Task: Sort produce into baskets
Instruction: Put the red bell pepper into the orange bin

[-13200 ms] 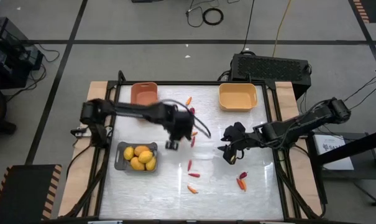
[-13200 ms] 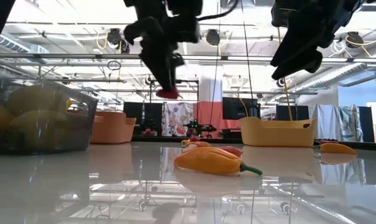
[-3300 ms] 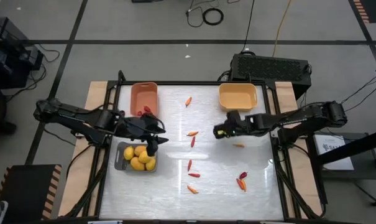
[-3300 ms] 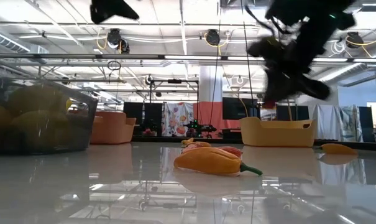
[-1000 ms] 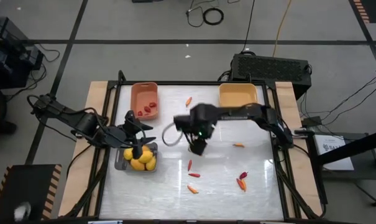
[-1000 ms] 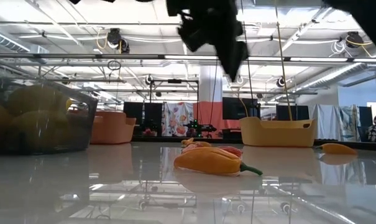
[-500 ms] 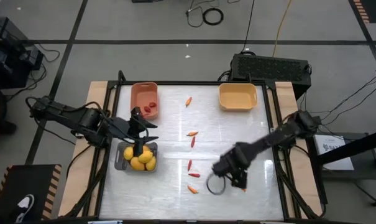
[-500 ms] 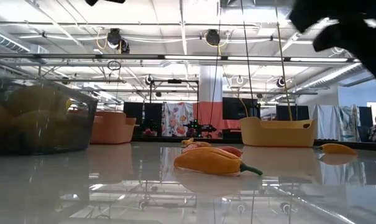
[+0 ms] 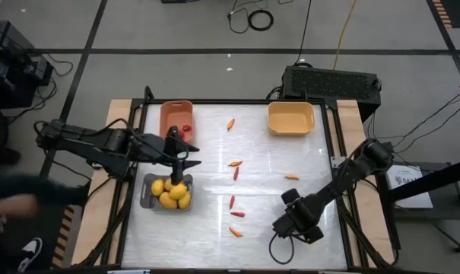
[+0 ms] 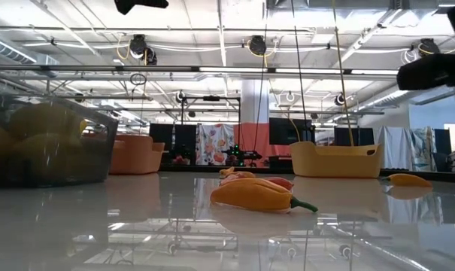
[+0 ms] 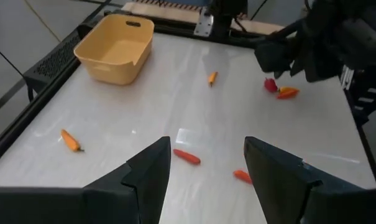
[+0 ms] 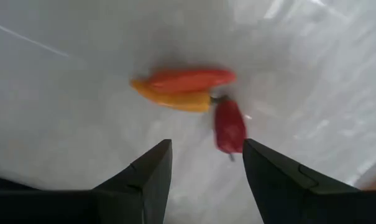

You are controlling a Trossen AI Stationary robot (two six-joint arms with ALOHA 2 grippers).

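My right gripper [image 9: 289, 222] is open and empty, low over the table's near right part. Its fingers [image 12: 151, 174] stand above a cluster of three pieces: an orange-red pepper [image 12: 191, 79], a yellow-orange pepper [image 12: 175, 99] and a dark red piece [image 12: 229, 126]. My left gripper [image 9: 178, 169] is open and empty, above the far edge of the grey basket [image 9: 146, 199], which holds several yellow fruits [image 9: 170, 193]. The salmon basket [image 9: 175, 114] holds red pieces [image 9: 185, 129]. The yellow-orange basket [image 9: 290, 119] stands at the far right.
Loose peppers lie mid-table [image 9: 235, 163], [image 9: 236, 173], [image 9: 231, 202], [image 9: 238, 214], [image 9: 235, 231], one far [image 9: 231, 123] and one right [image 9: 291, 176]. A cable loop [image 9: 279, 247] hangs by my right gripper. A blurred person [image 9: 17, 199] shows beyond the table's left edge.
My right gripper has swept from the middle of the table toward its near right and come down over the pepper cluster. My left gripper has drifted a little toward the far edge over the grey basket. A person has come into view at the left.
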